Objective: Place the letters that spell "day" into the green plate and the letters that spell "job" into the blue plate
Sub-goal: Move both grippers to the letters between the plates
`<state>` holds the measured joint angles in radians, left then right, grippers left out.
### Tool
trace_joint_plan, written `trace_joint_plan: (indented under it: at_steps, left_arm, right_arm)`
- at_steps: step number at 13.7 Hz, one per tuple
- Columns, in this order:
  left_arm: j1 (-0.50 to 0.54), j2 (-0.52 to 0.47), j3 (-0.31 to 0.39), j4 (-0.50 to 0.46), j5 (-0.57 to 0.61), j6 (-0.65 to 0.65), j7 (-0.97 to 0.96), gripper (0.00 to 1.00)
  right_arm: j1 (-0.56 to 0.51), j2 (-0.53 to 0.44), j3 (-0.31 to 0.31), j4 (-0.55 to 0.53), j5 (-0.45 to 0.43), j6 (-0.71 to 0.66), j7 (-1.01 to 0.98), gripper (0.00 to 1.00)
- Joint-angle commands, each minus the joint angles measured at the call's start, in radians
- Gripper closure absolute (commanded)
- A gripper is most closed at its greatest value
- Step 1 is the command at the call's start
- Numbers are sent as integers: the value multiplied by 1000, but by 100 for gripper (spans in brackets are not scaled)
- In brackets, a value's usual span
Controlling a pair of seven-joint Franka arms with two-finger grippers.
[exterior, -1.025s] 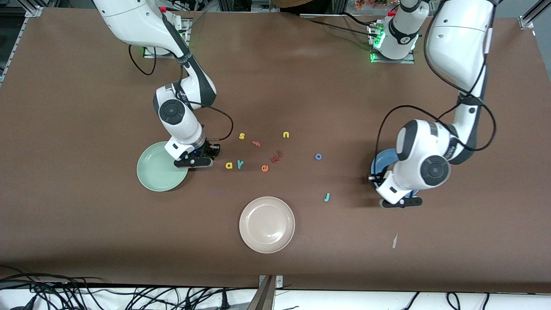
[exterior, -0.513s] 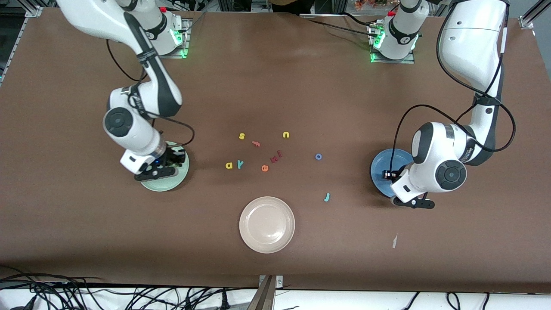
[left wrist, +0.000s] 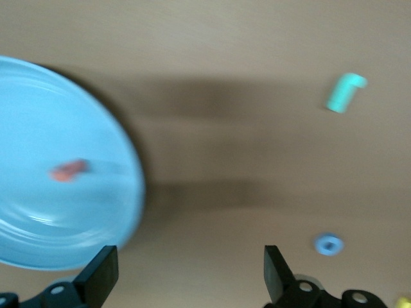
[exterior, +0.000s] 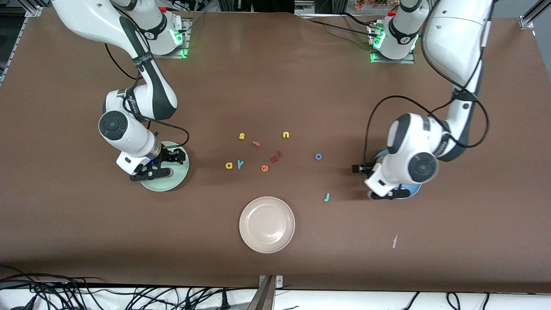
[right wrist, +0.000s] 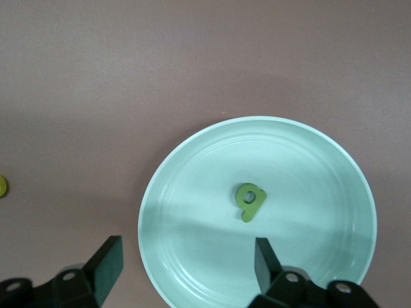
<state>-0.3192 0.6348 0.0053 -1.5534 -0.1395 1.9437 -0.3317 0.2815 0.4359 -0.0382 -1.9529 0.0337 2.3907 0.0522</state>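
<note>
Overhead, both tools stand released: right tool over the green plate, left tool over brown table.

**Table layout: plates and letters**

The "b" lies in the green plate, toward the right arm's end. A small red piece lies in the blue plate, toward the left arm's end. Between the plates: "a" beside "y", "o", and "j" nearer the camera.

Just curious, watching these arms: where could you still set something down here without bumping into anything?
Bare table lies between the cream plate and the green plate, and from the letters up to the arm bases. It is crowded around the orange "e".
</note>
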Motion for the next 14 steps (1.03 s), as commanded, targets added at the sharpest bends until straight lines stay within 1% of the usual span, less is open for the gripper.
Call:
trace_joint_plan:
  at_steps: [1, 3, 4, 6, 7, 9, 10, 11, 14]
  left_arm:
    - [-57, 9, 2, -20, -26, 90, -67, 0]
    - [-110, 29, 2, -33, -26, 150, -134, 1]
    - [-136, 29, 2, -57, -23, 194, -145, 4]
    - [-156, 29, 2, -117, -25, 280, -162, 3]
    - [-173, 29, 2, -135, -25, 297, -194, 2]
    - [-214, 29, 2, -145, -20, 299, -242, 2]
    - [-231, 31, 4, -145, -12, 301, -257, 2]
    - [-235, 34, 4, -146, -12, 305, -259, 4]
    - [-238, 36, 4, -201, -6, 392, -254, 11]
  right_arm:
    - [36, 45, 40, 46, 6, 25, 134, 8]
    - [117, 102, 38, 106, 6, 42, 248, 8]
    - [158, 130, 37, 141, 3, 42, 300, 8]
    - [205, 190, 30, 207, -1, 44, 389, 9]
    - [223, 214, 24, 230, -2, 47, 411, 9]
    - [243, 244, 15, 238, -1, 91, 426, 9]
    - [251, 256, 14, 238, -2, 113, 428, 11]
    - [257, 268, 14, 238, -2, 128, 428, 12]
    - [266, 288, 14, 227, -11, 177, 428, 17]
